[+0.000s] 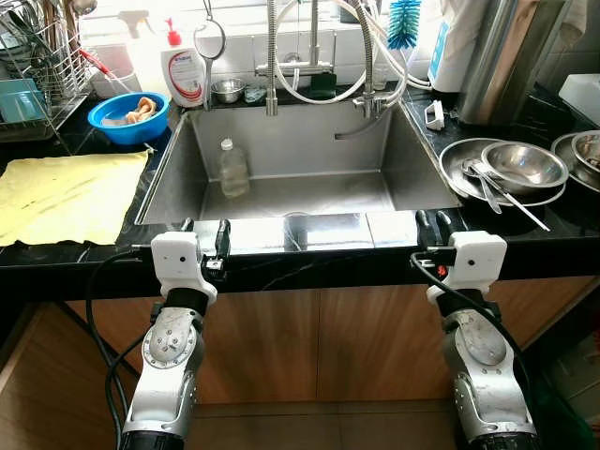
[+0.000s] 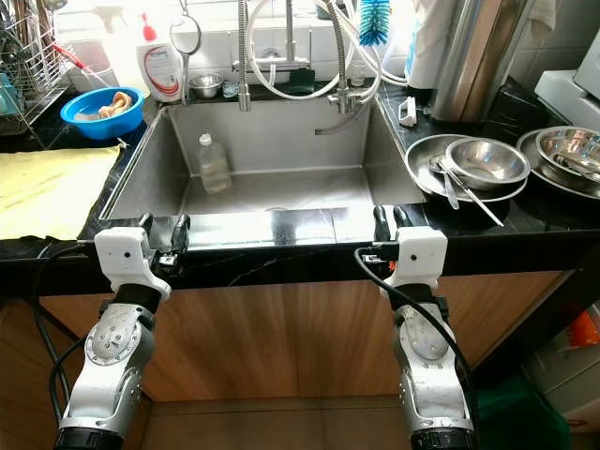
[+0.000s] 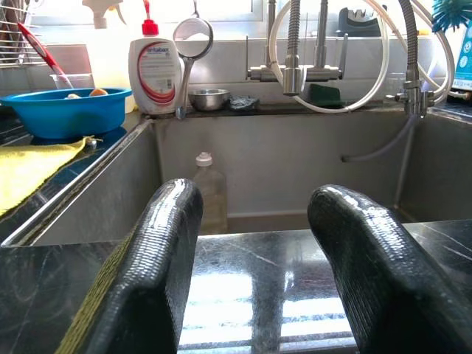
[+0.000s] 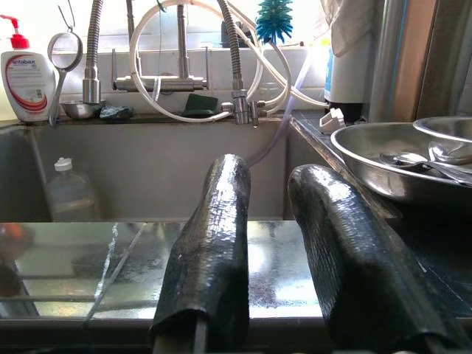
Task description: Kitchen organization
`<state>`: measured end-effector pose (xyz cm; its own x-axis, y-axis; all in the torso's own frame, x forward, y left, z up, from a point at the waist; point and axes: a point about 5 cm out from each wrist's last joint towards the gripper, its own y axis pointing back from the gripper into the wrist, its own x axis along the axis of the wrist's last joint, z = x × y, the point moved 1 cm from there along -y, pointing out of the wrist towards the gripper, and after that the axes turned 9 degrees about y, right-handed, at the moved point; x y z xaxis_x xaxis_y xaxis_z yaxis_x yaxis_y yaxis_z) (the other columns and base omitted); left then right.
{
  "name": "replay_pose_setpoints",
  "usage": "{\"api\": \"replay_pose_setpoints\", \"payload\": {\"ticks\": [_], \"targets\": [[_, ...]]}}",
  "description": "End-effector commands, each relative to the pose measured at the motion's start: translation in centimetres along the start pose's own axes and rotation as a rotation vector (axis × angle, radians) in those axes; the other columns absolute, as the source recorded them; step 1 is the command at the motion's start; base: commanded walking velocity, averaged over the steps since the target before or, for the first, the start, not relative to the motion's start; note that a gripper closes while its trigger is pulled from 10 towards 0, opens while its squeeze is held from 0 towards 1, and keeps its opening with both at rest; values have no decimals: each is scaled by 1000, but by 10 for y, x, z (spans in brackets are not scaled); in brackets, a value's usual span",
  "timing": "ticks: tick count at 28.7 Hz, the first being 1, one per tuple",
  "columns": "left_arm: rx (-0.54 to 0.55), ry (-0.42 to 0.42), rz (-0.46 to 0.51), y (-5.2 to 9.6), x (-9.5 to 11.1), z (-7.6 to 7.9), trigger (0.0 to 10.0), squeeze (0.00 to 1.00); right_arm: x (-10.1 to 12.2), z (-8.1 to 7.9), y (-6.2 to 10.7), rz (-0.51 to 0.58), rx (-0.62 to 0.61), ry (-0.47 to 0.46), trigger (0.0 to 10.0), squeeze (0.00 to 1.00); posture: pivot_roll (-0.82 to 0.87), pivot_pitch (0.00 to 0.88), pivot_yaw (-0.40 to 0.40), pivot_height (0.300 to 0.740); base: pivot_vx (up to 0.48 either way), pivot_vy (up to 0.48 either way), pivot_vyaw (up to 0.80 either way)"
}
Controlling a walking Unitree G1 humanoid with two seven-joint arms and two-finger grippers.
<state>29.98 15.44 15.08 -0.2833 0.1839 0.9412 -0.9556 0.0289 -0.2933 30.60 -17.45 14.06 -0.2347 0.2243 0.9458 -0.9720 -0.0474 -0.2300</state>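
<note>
centrally, steel sink (image 1: 178,178) set in black counter (image 1: 84,251), viewed from above and in front. left gripper (image 1: 205,236) resting at front counter edge near sink's left corner, fingers (image 3: 158,273) apart, holding nothing. right gripper (image 1: 432,228) at front edge near sink's right corner, fingers (image 4: 210,258) likewise apart and empty. clear bottle (image 1: 232,168) with white cap upright inside sink, near left wall toward the back. faucet (image 1: 272,66) with looping hoses rising behind basin. soap bottle (image 1: 183,70) with red pump on back ledge, strainer (image 1: 210,42) hanging just beside it, small steel cup (image 1: 227,90) next along the ledge. blue bowl (image 1: 129,117) with pale contents on counter left of sink; yellow cloth (image 1: 66,192) spread flat in front of it. dish rack (image 1: 33,66) at far left. right of sink, steel bowls (image 1: 520,164) stacked on plate (image 1: 459,159), utensils laid across. blue brush (image 1: 404,23) hanging above right rear corner. wooden cabinet fronts (image 1: 319,347) below counter.
</note>
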Motion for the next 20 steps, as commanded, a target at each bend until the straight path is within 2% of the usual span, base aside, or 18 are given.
{"api": "replay_pose_setpoints", "payload": {"ticks": [1,20], "targets": [[-7,-5,32,-2,7,-1,10000,0,6,-1,-3,25,7,-2,10000,0,-130,0,72,740,0,0,0],[-9,-9,20,-1,5,0,10000,0,9,5,-2,31,-9,8,10000,0,-136,0,74,740,0,0,0]]}}
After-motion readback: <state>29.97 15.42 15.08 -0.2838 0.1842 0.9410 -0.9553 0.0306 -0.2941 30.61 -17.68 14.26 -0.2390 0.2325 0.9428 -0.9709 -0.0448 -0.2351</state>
